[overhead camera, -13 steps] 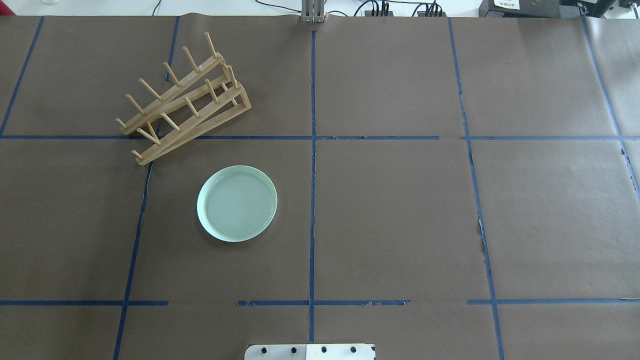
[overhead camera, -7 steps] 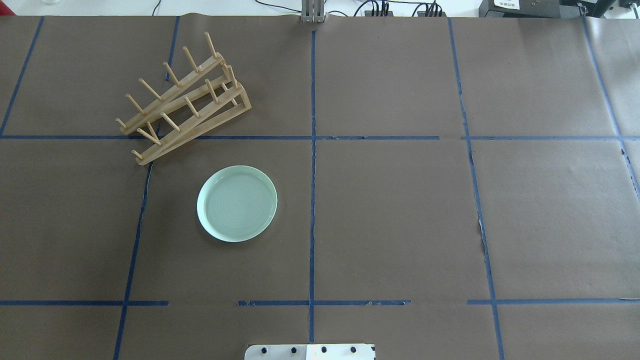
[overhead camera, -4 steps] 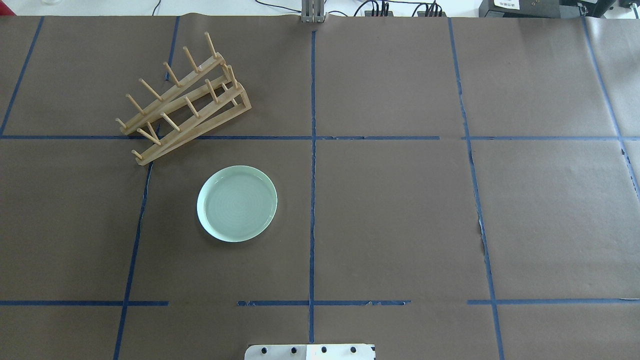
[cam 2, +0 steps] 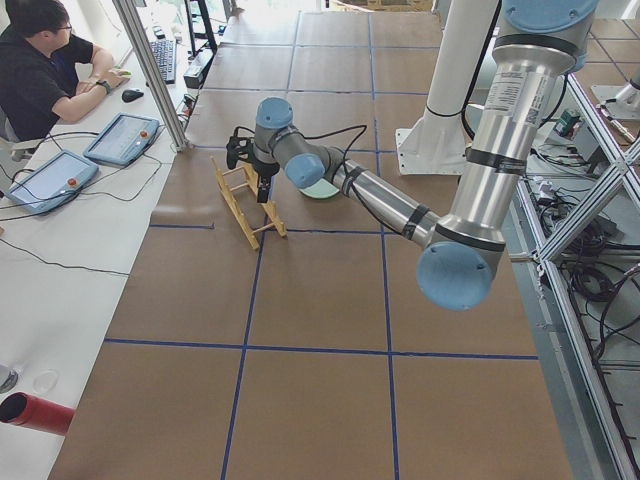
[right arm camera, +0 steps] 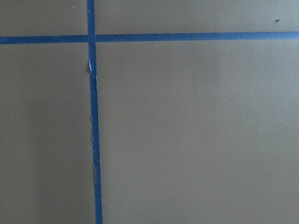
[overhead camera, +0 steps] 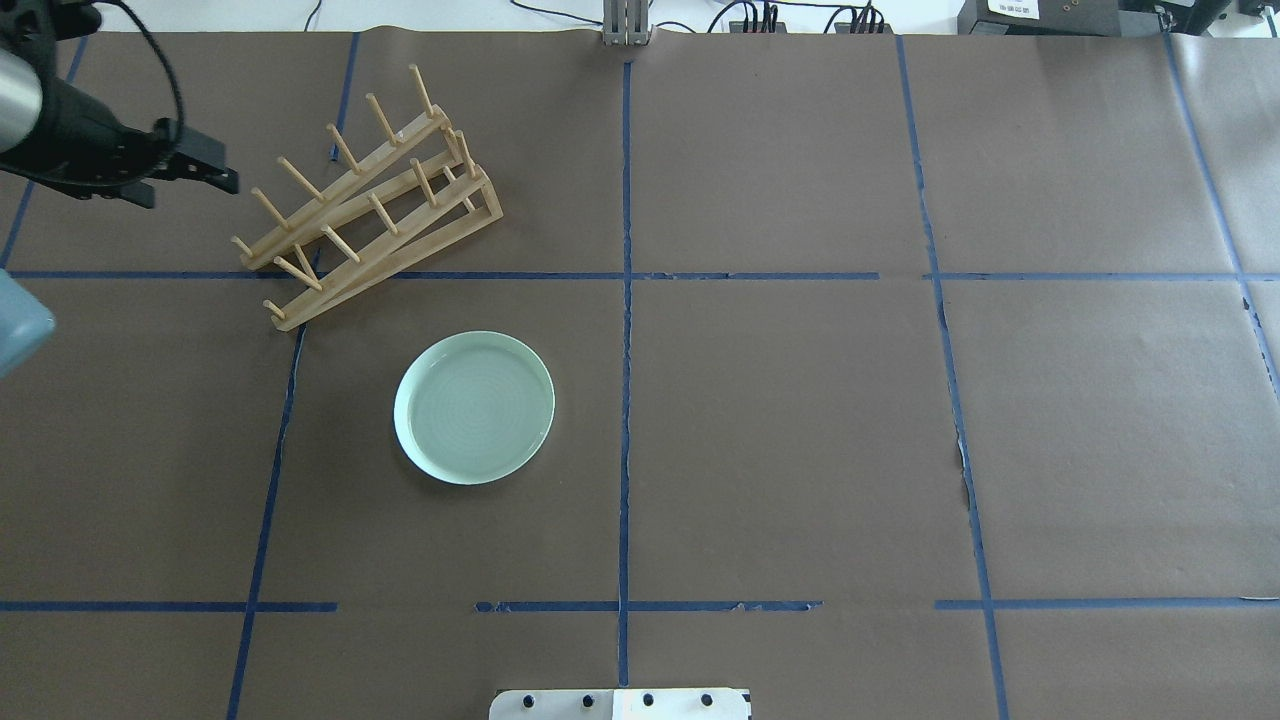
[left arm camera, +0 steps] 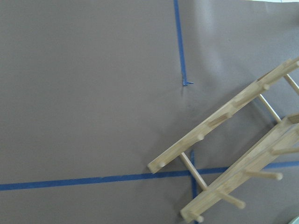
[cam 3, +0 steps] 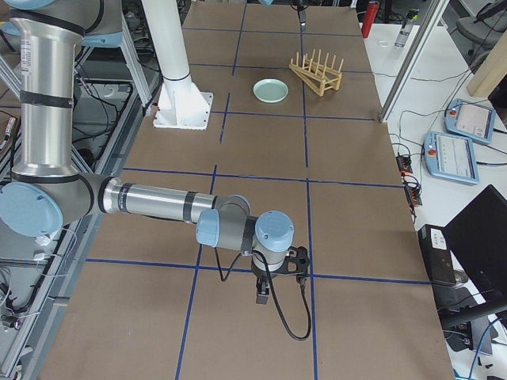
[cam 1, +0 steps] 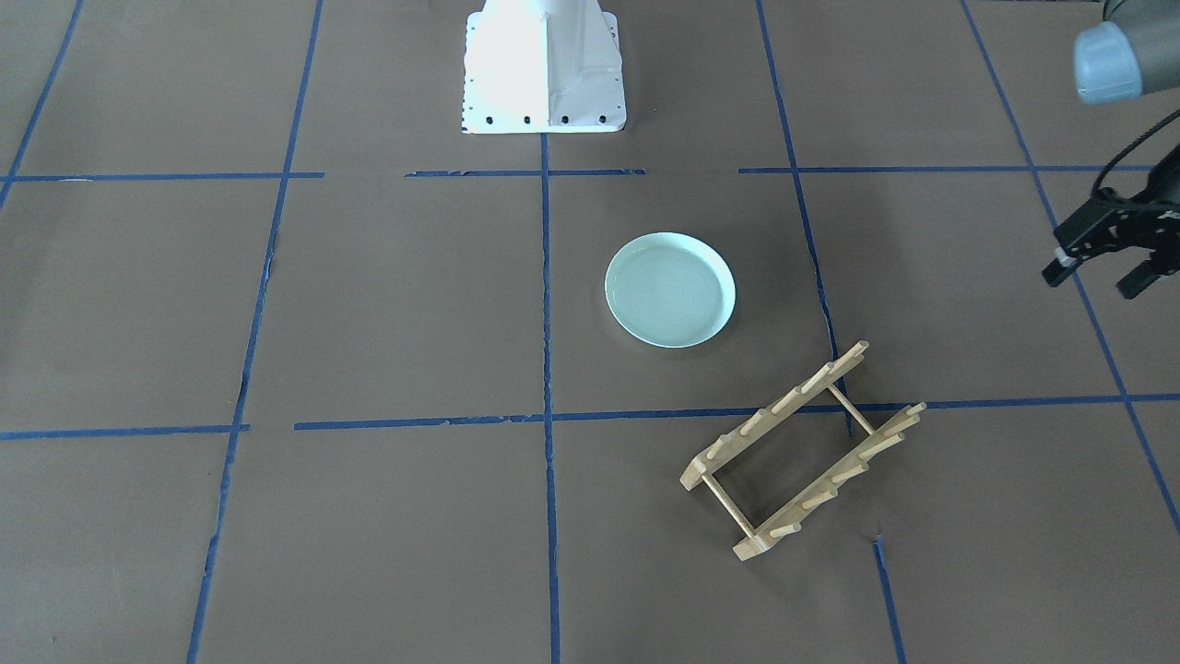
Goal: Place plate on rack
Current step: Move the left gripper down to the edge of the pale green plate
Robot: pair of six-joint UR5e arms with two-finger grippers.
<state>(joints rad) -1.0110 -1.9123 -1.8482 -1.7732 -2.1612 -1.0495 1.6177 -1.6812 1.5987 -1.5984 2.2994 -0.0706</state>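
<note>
The pale mint-green plate lies flat, right side up, on the brown table paper; it also shows in the front-facing view. The light-wood rack stands behind it to the left, pegs up, empty. My left gripper hovers to the left of the rack's end, jaws open and empty. The left wrist view shows the rack's end below. My right gripper shows only in the exterior right view, far from plate and rack; it is open.
The robot base stands at the table's near edge. Blue tape lines grid the paper. An operator sits at a side desk with tablets. A red cylinder lies on the side desk.
My left arm has come into the overhead view at the upper left, beside the rack. The plate and the rack have not moved.
</note>
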